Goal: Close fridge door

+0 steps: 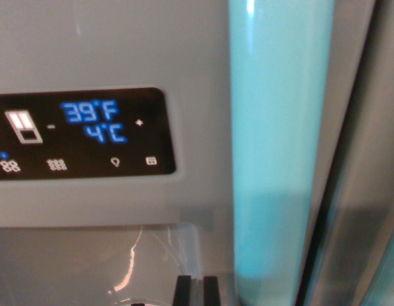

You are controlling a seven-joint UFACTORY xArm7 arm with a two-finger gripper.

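Observation:
The wrist view is filled by a grey fridge door (108, 44), seen from very close. A black control panel (82, 134) on it reads 39°F and 4°C in blue, with small icons below. A vertical pale turquoise handle (277, 153) runs down the wrist view's right. Beyond it lies another grey door panel (369, 191), with a dark seam (318, 242) between. The two black fingertips of my gripper (197, 290) show at the bottom edge, close together, right at the door surface. Whether they touch the door I cannot tell.
Below the control panel a recessed dispenser bay (88, 261) with glossy reflections opens into the door. A strip of a second turquoise handle shows at the lower right edge.

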